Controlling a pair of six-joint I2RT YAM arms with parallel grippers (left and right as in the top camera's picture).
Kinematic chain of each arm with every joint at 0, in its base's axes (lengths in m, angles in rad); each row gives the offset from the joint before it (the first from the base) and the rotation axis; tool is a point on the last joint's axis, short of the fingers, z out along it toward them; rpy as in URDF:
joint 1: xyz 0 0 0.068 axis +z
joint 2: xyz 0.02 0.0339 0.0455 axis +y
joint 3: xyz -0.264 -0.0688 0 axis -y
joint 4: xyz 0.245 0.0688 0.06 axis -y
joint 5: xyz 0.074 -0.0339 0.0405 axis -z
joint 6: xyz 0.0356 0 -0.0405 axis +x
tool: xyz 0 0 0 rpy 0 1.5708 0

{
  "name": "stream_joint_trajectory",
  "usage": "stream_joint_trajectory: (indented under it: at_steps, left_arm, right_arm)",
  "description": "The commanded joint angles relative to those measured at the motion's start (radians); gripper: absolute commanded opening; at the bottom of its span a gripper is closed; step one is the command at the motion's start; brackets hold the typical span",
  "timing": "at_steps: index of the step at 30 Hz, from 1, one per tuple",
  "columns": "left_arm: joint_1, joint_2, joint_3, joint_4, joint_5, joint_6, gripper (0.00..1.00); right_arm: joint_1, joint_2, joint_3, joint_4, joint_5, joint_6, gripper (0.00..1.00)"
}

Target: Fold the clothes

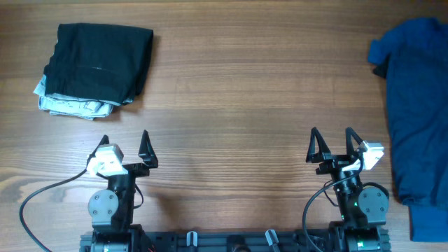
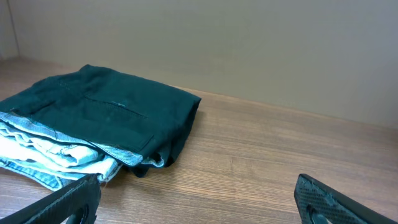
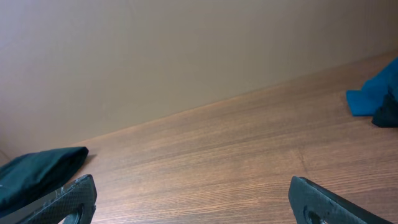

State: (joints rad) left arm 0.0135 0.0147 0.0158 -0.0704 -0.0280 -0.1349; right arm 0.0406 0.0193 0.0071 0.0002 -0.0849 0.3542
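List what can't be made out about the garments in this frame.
- Royal-blue garment: overhead, cut off by the right edge; full shape unclear.
- Pale blue denim piece: overhead and left wrist, mostly covered by the folded black shorts; only edges show.
- Dark patch beside the blue cloth: right wrist, cut by the right edge; unidentifiable.

Wooden table (image 1: 238, 84) fills overhead view, warm brown, grain running left to right. Light soft and even, faint sheen on boards. Wrist views: plain beige wall (image 2: 261, 43) meeting table's far edge.
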Motion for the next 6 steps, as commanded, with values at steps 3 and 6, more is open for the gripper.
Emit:
stream_joint_trajectory:
  at_steps: [3,6]
  left_arm:
    - [0.005,-0.012,-0.010,0.001,0.009,0.019,1.00]
    - [0.005,-0.012,-0.010,0.001,0.009,0.019,1.00]
  right_arm:
    - [0.007,-0.006,-0.002,0.003,0.011,-0.004,1.00]
    - [0.007,-0.006,-0.002,0.003,0.011,-0.003,1.00]
